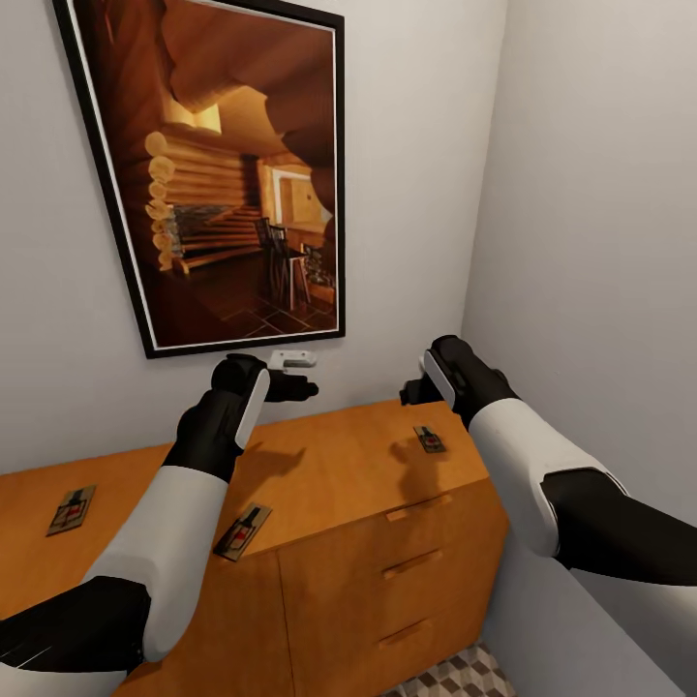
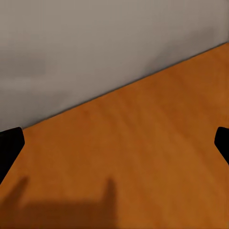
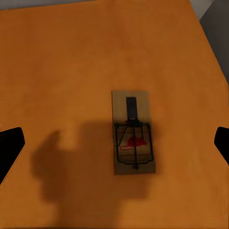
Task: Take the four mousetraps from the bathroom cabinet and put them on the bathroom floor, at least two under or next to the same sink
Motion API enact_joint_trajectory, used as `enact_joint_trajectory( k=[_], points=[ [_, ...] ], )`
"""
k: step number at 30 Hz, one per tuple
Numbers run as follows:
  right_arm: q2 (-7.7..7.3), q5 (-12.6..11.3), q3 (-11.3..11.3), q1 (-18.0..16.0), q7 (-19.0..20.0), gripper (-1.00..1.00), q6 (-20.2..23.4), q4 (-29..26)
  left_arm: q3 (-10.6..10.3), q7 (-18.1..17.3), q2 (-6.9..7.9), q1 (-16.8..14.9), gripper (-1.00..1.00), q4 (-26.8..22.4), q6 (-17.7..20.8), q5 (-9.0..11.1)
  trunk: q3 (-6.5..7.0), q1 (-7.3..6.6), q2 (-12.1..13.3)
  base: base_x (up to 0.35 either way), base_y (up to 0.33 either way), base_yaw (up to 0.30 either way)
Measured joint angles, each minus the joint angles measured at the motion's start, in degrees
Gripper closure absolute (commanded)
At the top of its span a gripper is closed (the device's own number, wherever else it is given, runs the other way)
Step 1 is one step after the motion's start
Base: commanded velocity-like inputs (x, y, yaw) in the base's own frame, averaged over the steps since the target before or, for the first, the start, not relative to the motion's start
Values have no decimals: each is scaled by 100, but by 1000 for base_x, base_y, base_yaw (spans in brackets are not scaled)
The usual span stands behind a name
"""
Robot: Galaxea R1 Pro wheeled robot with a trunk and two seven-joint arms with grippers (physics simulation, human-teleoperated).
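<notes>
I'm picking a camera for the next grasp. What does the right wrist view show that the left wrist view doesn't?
Right wrist view: one mousetrap lying flat on the cabinet top, between the open right claw fingertips.
Left wrist view: the grey wall behind the cabinet, and bare wood between the open left claw fingertips.
Shared: orange-brown cabinet top and claw shadows.

We see the orange-brown cabinet (image 1: 387, 484) standing against the wall, its flat top serving as the worktop. Three mousetraps lie flat on it: one (image 1: 72, 510) near the left end, one (image 1: 242, 531) at the front edge with its corner slightly overhanging, and one (image 1: 429, 439) near the right end, well apart from the others.
</notes>
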Motion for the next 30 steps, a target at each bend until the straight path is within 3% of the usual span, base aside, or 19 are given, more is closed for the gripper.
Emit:
enact_joint_trajectory(
  k=[30],
  points=[
    [-1,57,43,0,184,-100,0,4,0,0,8,0,-100,9,0,1,0,0,0,0,-81,0]
  ],
)
